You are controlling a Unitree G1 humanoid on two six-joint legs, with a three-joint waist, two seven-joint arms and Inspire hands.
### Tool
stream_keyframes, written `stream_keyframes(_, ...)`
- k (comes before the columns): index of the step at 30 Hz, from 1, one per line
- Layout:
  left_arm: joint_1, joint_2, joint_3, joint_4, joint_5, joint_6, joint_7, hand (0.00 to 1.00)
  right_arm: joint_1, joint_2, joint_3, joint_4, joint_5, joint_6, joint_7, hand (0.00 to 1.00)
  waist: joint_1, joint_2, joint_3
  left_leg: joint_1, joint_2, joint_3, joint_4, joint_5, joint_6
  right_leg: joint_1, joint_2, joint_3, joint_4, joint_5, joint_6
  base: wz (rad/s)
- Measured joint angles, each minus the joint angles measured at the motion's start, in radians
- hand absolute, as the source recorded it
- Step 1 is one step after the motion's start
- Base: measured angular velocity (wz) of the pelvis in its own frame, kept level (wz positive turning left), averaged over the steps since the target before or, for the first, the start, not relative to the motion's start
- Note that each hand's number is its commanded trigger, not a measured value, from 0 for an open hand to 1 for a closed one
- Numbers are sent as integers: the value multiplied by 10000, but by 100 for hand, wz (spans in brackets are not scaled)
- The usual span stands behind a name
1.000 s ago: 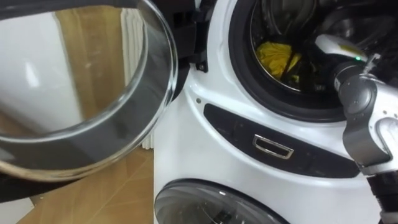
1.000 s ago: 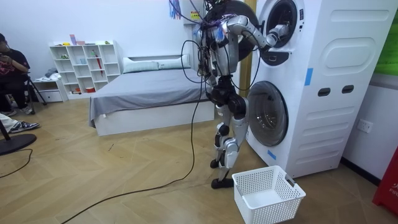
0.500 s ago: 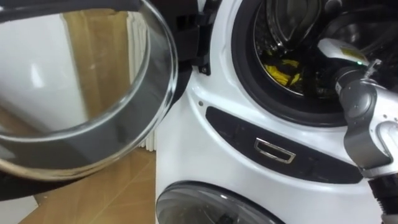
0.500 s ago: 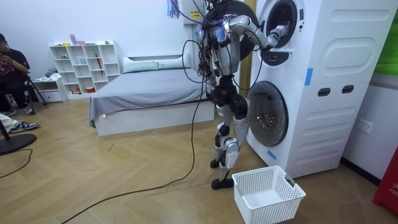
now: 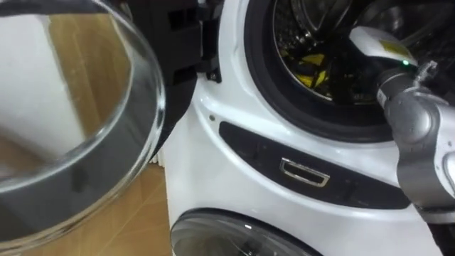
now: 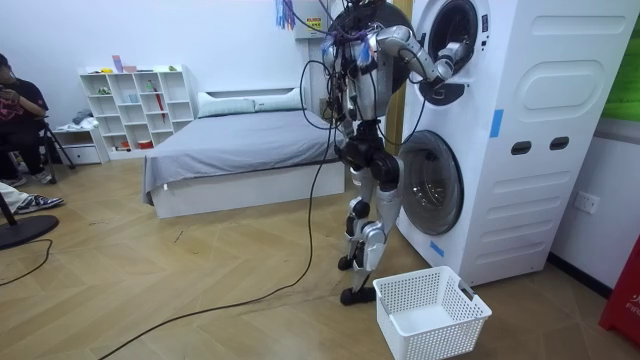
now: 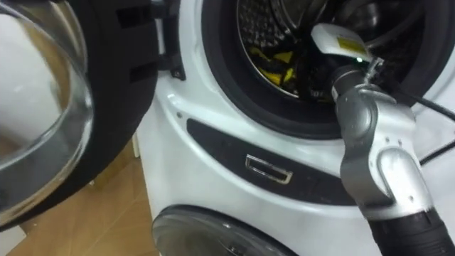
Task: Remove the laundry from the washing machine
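A yellow cloth [image 5: 307, 69] lies in the dark upper drum of the white washing machine [image 5: 227, 99]; I see it as bright strips among shadow, and again as the yellow cloth [image 7: 274, 69]. My right hand [image 5: 375, 44] reaches into the drum from the right, just right of the cloth, with its white back showing and its fingers hidden in the dark. I cannot tell whether it touches the cloth. In the room view I stand upright at the stacked washing machine [image 6: 520, 140], my right hand [image 6: 455, 50] inside the top opening.
The round glass door [image 5: 78, 135] hangs open on the left. A dark panel with a chrome latch [image 5: 304, 173] runs below the opening, above the lower door [image 5: 234, 238]. A white basket [image 6: 430, 312] stands on the floor by my feet. A bed [image 6: 240, 150] and a seated person [image 6: 15, 110] are behind.
The eye view has shifted, so the machine sits further left. The yellow cloth showed as a full lump a second ago and now shows as thin strips. My right hand stays in the drum.
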Motion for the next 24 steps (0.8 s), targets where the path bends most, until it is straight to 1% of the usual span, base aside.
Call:
stream_keyframes(3,0,-12,29,34,-98,-74,-2,0,310,6,-21,-970,173,-4,-5,100,-65,63,-2,-2,-1,86,-27,-30,22,-67,-4,337,10,0,0,-7)
stream_keyframes(4,0,-12,35,34,-96,-76,-2,0,313,9,-21,-1097,215,-30,-4,100,-89,94,-1,-4,3,89,-27,-48,26,-80,-3,364,13,0,1,-7)
stream_keyframes(6,24,-3,58,60,-227,-90,-3,0,337,3,-157,-1644,871,-87,-7,100,-297,245,0,-3,-2,150,-27,-76,57,-85,-23,398,30,0,0,0)
stream_keyframes(7,24,-6,60,86,-251,-109,-6,0,386,3,-219,-1864,1042,-88,-6,100,-339,284,2,-4,-8,165,-30,-77,59,-94,-30,430,30,0,1,-5)
stream_keyframes(8,21,-17,73,215,-250,-300,4,0,604,36,-381,-2384,1312,-144,-7,100,-371,348,-13,12,-13,209,-58,-77,59,-115,-41,559,29,0,1,-13)
stream_keyframes(9,31,-16,104,382,-242,-493,17,0,834,128,-510,-2855,1613,-321,-12,100,-389,394,-19,105,-12,268,-169,-77,60,-107,-51,676,31,0,2,-17)
stream_keyframes(10,55,-16,125,436,-242,-548,27,0,943,170,-554,-3055,1806,-408,-18,100,-403,410,-18,171,-8,300,-226,-76,60,-93,-55,720,30,1,1,-24)
stream_keyframes(11,119,-27,241,585,-213,-697,44,0,1198,271,-692,-3390,2239,-604,-20,100,-420,434,-10,315,0,361,-281,-76,60,-30,-62,865,17,1,2,-24)
stream_keyframes(12,232,-34,343,630,-197,-761,79,0,1576,353,-838,-3740,2688,-816,-68,100,-500,445,-14,399,4,419,-275,-76,60,61,-73,873,-3,5,9,-19)
stream_keyframes(13,322,-34,353,600,-208,-792,123,0,1723,365,-838,-3922,2902,-947,-114,100,-577,449,-16,421,4,427,-275,-77,60,87,-75,876,1,11,17,0)
stream_keyframes(15,702,-37,358,456,-238,-980,245,0,2360,465,-844,-4762,3568,-1368,-251,100,-865,499,-13,428,-3,438,-284,-77,59,130,-77,882,-2,15,24,9)
stream_keyframes(16,784,-38,357,455,-242,-1001,246,0,2529,490,-874,-4854,3743,-1460,-306,100,-951,517,-14,440,-1,449,-283,-77,60,131,-78,888,-1,17,27,0)
stream_keyframes(18,1055,-102,402,453,-233,-1093,254,0,3086,753,-1090,-5021,4228,-1771,-467,100,-1127,650,-4,451,49,607,-269,-81,60,103,-78,884,-8,43,71,-15)
stream_keyframes(19,1075,-172,456,453,-233,-1118,260,0,3125,764,-1103,-5072,4344,-1914,-484,100,-1119,704,5,448,78,683,-279,-89,65,67,-77,885,-6,56,93,-21)
stream_keyframes(20,1127,-246,466,454,-229,-1246,268,0,3142,798,-1123,-5204,4553,-2014,-496,100,-1104,820,11,437,115,713,-288,-134,76,25,-57,867,-10,66,104,-18)
stream_keyframes(21,1219,-290,479,462,-212,-1399,269,0,3223,817,-1254,-5238,4783,-2111,-550,100,-1130,911,-14,438,138,746,-287,-172,101,10,-44,861,-10,66,104,-15)
stream_keyframes(22,1284,-292,480,460,-212,-1475,269,0,3282,817,-1330,-5238,4912,-2149,-588,100,-1136,943,-34,446,143,769,-291,-174,105,5,-43,866,-9,66,104,-14)
stream_keyframes(23,1422,-291,528,458,-224,-1616,269,0,3404,812,-1461,-5239,5250,-2251,-602,100,-1153,986,-61,501,149,801,-340,-178,112,8,-44,876,-10,66,104,-14)
stream_keyframes(24,1524,-294,634,443,-237,-1674,270,0,3541,818,-1488,-5297,5523,-2403,-610,100,-1160,1014,-84,517,151,811,-356,-178,112,9,-43,872,-13,66,104,-10)
